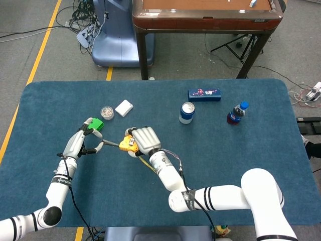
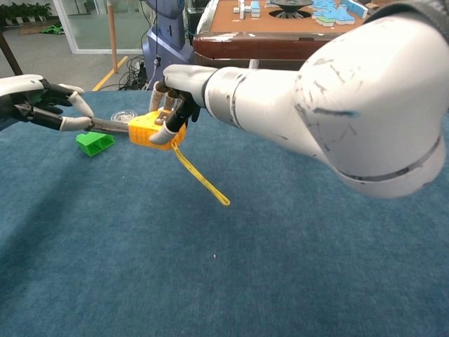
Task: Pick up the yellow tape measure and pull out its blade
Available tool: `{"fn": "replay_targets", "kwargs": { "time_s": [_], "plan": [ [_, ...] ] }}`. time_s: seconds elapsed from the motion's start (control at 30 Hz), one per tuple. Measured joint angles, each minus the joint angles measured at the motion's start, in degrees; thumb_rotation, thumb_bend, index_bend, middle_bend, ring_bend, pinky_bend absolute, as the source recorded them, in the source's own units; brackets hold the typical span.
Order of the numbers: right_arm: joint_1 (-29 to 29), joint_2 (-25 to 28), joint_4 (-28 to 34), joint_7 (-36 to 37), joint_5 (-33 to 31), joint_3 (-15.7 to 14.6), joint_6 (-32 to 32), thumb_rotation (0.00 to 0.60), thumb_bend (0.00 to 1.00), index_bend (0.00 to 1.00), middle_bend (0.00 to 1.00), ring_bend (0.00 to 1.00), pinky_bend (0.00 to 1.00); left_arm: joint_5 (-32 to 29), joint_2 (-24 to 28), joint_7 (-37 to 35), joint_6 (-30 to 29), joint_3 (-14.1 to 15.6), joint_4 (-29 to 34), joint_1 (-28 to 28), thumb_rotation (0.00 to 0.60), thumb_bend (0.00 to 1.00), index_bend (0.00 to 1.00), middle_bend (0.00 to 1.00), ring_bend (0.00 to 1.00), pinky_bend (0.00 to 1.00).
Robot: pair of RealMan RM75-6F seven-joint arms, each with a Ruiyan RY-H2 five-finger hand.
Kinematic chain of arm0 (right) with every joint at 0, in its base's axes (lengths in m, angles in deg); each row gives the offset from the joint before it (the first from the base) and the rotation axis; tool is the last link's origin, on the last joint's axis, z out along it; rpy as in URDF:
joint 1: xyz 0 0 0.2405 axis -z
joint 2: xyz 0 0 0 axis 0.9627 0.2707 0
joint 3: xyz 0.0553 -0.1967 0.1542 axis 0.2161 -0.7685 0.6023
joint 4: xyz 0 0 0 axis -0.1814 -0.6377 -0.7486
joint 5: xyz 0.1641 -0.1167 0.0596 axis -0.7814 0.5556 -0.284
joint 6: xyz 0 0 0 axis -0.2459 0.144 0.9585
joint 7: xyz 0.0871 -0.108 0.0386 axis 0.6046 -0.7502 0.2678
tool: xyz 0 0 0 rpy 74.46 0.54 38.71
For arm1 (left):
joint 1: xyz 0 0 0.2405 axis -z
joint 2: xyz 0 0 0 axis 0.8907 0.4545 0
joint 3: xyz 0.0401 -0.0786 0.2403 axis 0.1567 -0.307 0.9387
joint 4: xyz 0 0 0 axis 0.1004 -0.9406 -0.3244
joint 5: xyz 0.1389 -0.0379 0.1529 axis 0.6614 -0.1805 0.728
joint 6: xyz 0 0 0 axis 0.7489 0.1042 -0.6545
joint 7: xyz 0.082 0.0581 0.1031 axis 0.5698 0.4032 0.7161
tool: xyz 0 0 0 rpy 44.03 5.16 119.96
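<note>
My right hand (image 1: 143, 140) (image 2: 179, 86) grips the yellow tape measure (image 1: 127, 145) (image 2: 149, 130) and holds it just above the blue table. A short length of dark blade (image 1: 111, 144) (image 2: 109, 126) runs out of the case toward the left. My left hand (image 1: 82, 142) (image 2: 41, 107) pinches the blade's tip between its thumb and a finger. From the case a yellow wrist strap (image 2: 200, 179) hangs down to the cloth.
A green block (image 1: 97, 124) (image 2: 95, 142) lies just beyond my left hand, with a round clear container (image 1: 107, 111) and a white box (image 1: 124, 107) behind it. A can (image 1: 186, 112), a blue box (image 1: 204, 94) and a bottle (image 1: 235, 113) stand to the right.
</note>
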Motion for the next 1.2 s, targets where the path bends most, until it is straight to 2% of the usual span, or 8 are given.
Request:
{"fn": "replay_targets", "kwargs": {
  "time_s": [0.37,0.63,1.2],
  "plan": [
    [0.1,-0.2,-0.8,0.5,0.3,0.1,-0.5,0.6,0.74,0.67,0.66,0.58,0.29,-0.3,0.2,-0.6,1.2,0.3,-0.4,0.4,0.6,0.38,0.52,0.0,0.0,0.0],
    [0.3,-0.2,-0.9,0.8,0.8,0.1,-0.6,0.6,0.74,0.67,0.66,0.58,0.29,-0.2,0.2,-1.5,1.7,0.5,-0.4,0.6,0.6,0.46,0.53,0.0,0.0,0.0],
    [0.9,0.7,0.0,0.8,1.7,-0.4,-0.3,0.6,0.74,0.67,0.66,0.58,0.29,0.6,-0.5,-2.3,-0.6,0.9,-1.5,-0.4,0.6,0.5,0.53,0.0,0.0,0.0]
  ]
}}
